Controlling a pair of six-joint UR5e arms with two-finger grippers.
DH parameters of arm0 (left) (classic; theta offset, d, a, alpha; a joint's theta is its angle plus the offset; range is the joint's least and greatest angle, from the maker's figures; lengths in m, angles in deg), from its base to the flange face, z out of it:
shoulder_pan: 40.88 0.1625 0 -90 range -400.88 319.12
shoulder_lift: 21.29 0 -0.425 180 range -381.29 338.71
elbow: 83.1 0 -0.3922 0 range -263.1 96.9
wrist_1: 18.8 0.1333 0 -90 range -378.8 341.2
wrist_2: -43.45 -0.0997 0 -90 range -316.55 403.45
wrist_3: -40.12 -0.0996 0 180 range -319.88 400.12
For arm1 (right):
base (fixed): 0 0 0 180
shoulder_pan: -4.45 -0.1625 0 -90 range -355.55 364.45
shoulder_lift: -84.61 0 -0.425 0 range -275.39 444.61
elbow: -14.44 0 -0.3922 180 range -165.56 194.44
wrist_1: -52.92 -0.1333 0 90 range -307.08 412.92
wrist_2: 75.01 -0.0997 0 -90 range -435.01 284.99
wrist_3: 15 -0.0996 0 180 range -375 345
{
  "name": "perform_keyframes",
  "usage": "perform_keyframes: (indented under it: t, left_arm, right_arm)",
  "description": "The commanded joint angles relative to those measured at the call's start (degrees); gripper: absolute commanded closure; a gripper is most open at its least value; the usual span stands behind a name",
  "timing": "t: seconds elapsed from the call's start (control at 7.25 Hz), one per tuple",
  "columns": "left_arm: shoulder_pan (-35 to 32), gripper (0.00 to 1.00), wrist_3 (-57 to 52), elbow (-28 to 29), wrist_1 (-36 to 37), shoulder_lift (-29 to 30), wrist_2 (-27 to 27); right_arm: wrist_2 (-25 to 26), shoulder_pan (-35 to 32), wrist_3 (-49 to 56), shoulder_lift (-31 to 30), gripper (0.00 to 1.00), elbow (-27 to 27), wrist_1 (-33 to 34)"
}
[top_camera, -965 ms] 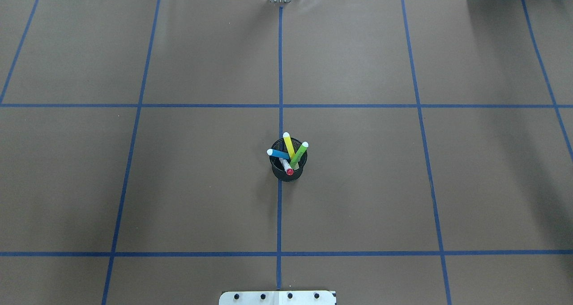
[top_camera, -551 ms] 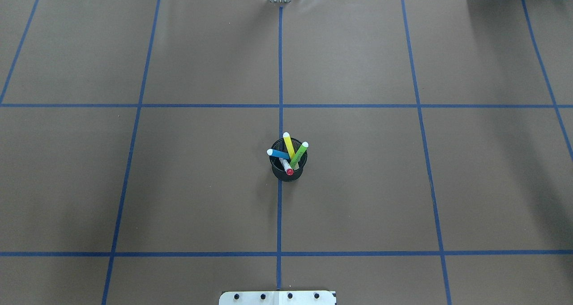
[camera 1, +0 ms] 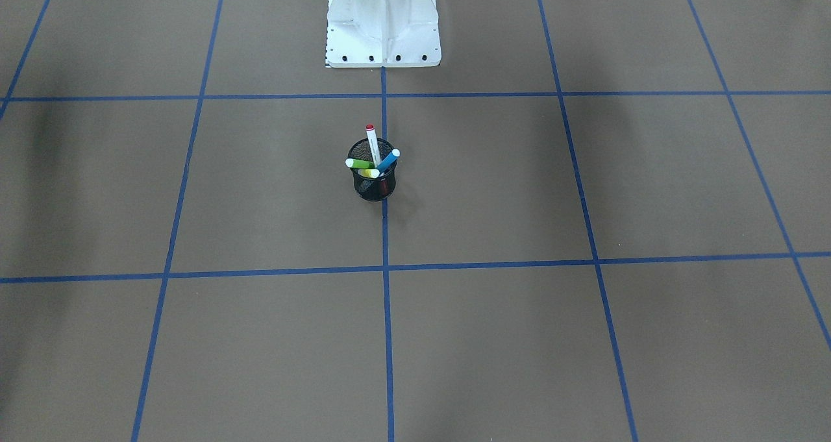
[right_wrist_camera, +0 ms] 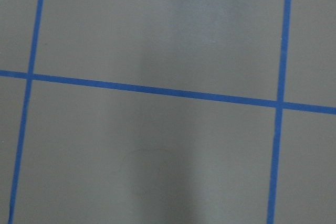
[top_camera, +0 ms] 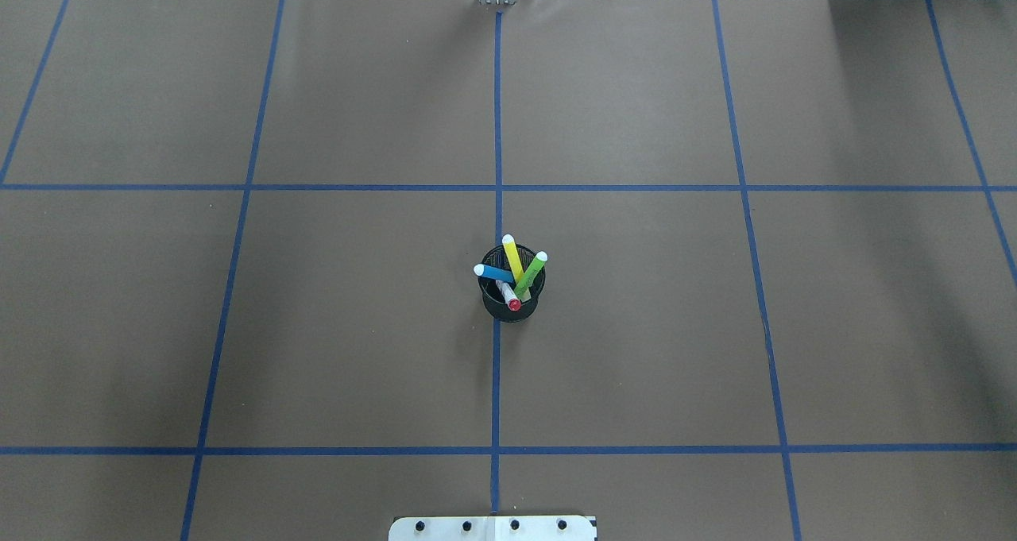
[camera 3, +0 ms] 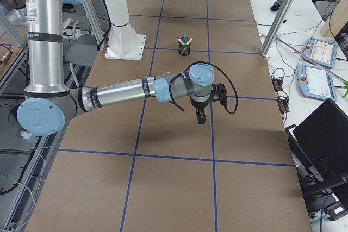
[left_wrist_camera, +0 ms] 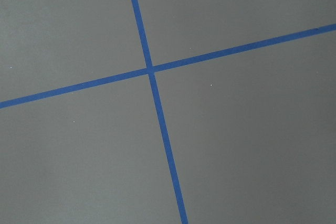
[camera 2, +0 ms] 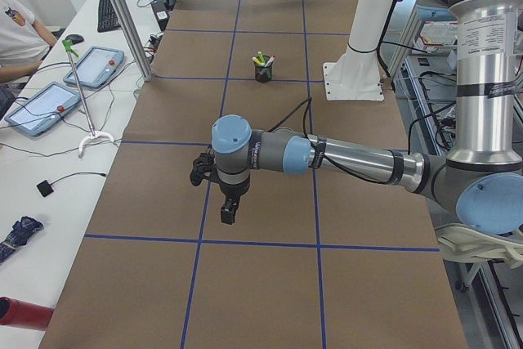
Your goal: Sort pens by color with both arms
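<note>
Several pens stand together in a black wire-mesh cup [top_camera: 511, 309] at the table's middle: a blue pen [top_camera: 494, 272], a yellow pen [top_camera: 513, 260], a lime-green pen [top_camera: 531, 275] and a white pen with a red cap [top_camera: 509, 296]. The front-facing view shows the same cup [camera 1: 372, 187] with the white pen [camera 1: 372, 145] upright. My left gripper [camera 2: 228, 214] hangs over bare table far from the cup; only the exterior left view shows it, empty, and I cannot tell whether it is open or closed. My right gripper [camera 3: 200, 117] hangs likewise, empty too, and I cannot tell whether it is open or closed either.
The white pedestal base [camera 1: 383, 23] stands behind the cup. Blue tape lines [top_camera: 496, 382] grid the brown table cover. A side desk with tablets [camera 2: 49, 104] and a seated person's arm [camera 2: 16, 38] lies beyond the far edge. Both wrist views show only tape and table.
</note>
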Motion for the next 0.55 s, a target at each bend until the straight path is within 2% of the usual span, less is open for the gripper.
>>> perform_keyframes:
  t: [0.0, 0.28, 0.41]
  left_arm:
    - [0.00, 0.00, 0.02, -0.01, -0.05, 0.08, 0.03]
    - [0.00, 0.00, 0.11, 0.34, 0.04, 0.16, -0.05]
    - [0.00, 0.00, 0.11, 0.43, 0.12, 0.17, -0.05]
  right_arm:
    - [-0.50, 6.81, -17.57, 2.78, 0.00, 3.55, -5.35]
    - [0.28, 13.41, -31.32, 9.45, 0.00, 6.45, -5.45]
    - [3.16, 17.44, -37.64, 12.01, 0.01, 8.81, -5.36]
